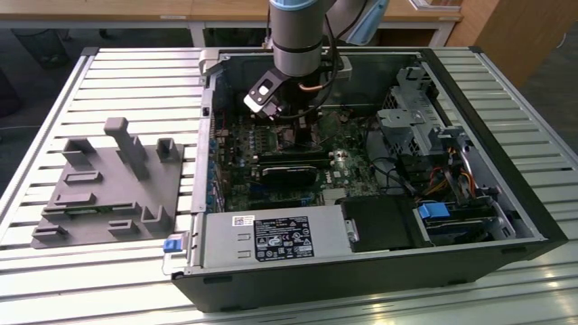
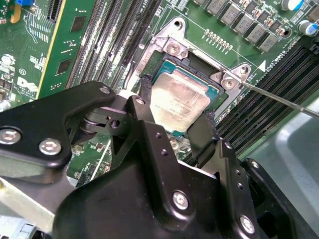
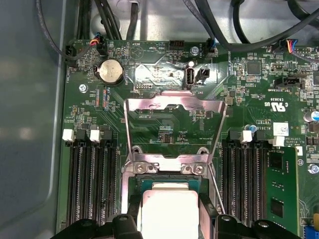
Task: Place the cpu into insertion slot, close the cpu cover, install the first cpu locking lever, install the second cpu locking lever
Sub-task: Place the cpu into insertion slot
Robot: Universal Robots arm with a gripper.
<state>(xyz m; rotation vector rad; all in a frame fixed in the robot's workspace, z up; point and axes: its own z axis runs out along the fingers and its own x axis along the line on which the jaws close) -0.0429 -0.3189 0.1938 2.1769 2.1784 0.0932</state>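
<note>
My gripper (image 1: 287,127) reaches down into the open computer case over the green board. In both wrist views its two black fingers (image 2: 145,99) clasp opposite edges of the cpu (image 2: 180,102), a flat silvery square chip. The cpu (image 3: 169,211) lies level at the insertion slot (image 2: 195,63), whose black rim shows around it. The cpu cover (image 3: 174,104), a thin silver frame with a large window, stands flipped open beyond the slot. A thin metal locking lever (image 2: 279,97) sticks out free at one side of the slot.
Long black memory slots (image 3: 92,189) flank the socket on both sides. A green card (image 3: 281,189) stands in one of them. A black heatsink block (image 1: 289,177) and a grey power supply box (image 1: 271,237) sit inside the case. A grey fixture (image 1: 108,183) rests on the slatted table.
</note>
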